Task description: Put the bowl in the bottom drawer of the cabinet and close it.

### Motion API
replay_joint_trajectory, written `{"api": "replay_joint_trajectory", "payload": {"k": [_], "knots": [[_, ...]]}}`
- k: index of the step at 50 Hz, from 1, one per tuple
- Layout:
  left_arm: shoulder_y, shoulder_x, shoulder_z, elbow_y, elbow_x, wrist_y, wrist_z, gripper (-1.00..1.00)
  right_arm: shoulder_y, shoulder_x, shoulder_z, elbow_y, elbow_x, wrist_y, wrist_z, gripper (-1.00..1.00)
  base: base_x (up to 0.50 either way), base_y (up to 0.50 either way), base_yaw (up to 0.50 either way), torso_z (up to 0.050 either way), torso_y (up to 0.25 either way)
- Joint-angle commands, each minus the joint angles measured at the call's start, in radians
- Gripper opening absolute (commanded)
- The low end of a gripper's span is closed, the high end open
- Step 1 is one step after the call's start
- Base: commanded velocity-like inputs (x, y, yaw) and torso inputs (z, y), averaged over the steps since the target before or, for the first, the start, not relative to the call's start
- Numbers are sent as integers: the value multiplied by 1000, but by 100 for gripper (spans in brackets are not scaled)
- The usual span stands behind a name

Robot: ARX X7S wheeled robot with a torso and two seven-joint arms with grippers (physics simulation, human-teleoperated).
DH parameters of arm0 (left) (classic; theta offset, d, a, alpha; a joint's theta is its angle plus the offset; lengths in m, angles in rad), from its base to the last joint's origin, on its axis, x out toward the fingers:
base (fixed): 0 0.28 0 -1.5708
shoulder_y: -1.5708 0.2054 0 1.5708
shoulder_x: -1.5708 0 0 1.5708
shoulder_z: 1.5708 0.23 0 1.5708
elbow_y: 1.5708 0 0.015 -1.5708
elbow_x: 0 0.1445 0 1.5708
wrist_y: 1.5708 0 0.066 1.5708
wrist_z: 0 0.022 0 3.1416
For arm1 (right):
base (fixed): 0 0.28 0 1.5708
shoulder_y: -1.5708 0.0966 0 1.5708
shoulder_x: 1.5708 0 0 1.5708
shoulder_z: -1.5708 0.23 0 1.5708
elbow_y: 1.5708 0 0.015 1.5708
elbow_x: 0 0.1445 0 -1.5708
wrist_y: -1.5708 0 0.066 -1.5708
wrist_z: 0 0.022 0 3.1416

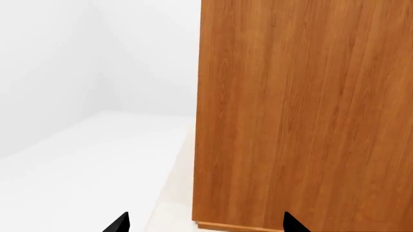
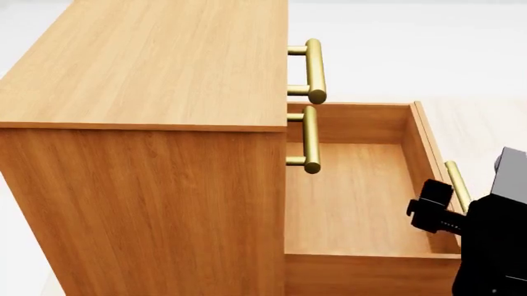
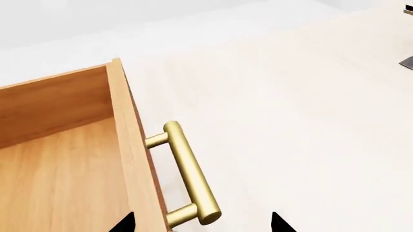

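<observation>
The honey-brown cabinet (image 2: 148, 123) fills the left of the head view, and its side panel (image 1: 303, 111) stands close in front of my left gripper (image 1: 206, 227), which is open and empty. The bottom drawer (image 2: 426, 154) is pulled far out and its wooden floor is bare. My right gripper (image 2: 430, 206) hovers at the drawer's front panel (image 3: 132, 159), open, with its fingertips (image 3: 279, 223) on either side of the near end of the brass handle (image 3: 190, 176) without gripping it. The bowl is out of view.
Two upper brass handles (image 2: 315, 71) (image 2: 310, 139) jut out above the open drawer. Pale floor (image 3: 297, 121) spreads beyond the drawer front, with a small dark object (image 3: 407, 62) at its far edge. White floor and wall (image 1: 77, 96) lie beside the cabinet's side.
</observation>
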Motion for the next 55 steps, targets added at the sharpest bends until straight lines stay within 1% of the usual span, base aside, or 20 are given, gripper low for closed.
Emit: {"api": "replay_joint_trajectory", "payload": {"k": [1,8,14,19,20,21,23,24,27,29,31,33,34,35,37,38,40,41,44,55], "knots": [[0,-5,4,3,-1,-5,-3,100,-33,30,34,-183,-4,13,-8,100,0,0,0,0,0],[1,-10,6,11,-6,-10,-4,100,-41,38,40,-240,9,14,-13,100,0,0,0,0,0],[3,-13,5,8,-25,11,6,100,-52,39,40,-256,-11,-28,1,100,0,0,0,0,0],[3,-22,13,22,-1,-15,-2,100,-60,40,56,-269,-26,-59,25,100,0,0,0,0,0],[3,-16,7,15,-11,-4,-6,100,-65,42,56,-274,-36,-76,32,100,0,0,0,0,0],[5,-21,2,23,-81,0,18,100,-68,51,48,-288,-51,-72,46,100,0,0,0,0,0],[8,-23,6,18,-60,12,20,100,-71,54,54,-301,-57,-77,57,100,0,0,0,0,0],[4,-9,16,-35,-23,61,30,100,-73,61,52,-311,-64,-77,62,100,0,0,0,0,0],[2,-17,14,-3,-22,23,15,100,-78,67,59,-327,-64,-78,66,100,0,0,0,0,0],[-2,-5,19,-53,-14,67,27,100,-89,73,60,-345,-82,-102,80,100,0,0,0,0,0],[0,-16,17,-10,-15,30,15,100,-88,77,68,-354,-71,-84,78,100,0,0,0,0,0],[-3,-6,23,-55,-5,66,25,100,-95,83,68,-366,-82,-88,89,100,0,0,0,0,0],[-1,-13,21,-30,-9,45,19,100,-98,83,72,-369,-80,-89,90,100,0,0,0,0,0],[0,-20,19,0,-14,19,12,100,-89,83,78,-367,-84,-57,112,100,0,0,0,0,0],[2,-23,20,6,-14,16,10,100,-99,74,93,-366,-94,-109,121,100,0,0,0,0,0],[-1,-15,24,-30,-12,48,22,100,-108,79,79,-366,-129,-150,140,100,0,0,0,0,0],[-3,-11,25,-45,-10,59,25,100,-108,81,81,-364,-125,-143,138,100,0,0,0,0,0],[0,-22,23,-7,-17,27,16,100,-109,80,83,-360,-131,-149,147,100,0,0,0,0,0],[-5,-12,28,-55,-13,67,29,100,-108,78,90,-338,-143,-164,162,100,0,0,0,0,0],[-8,-11,31,-64,-12,73,26,100,-96,70,129,-302,-170,-170,231,100,0,0,0,0,0]]}}
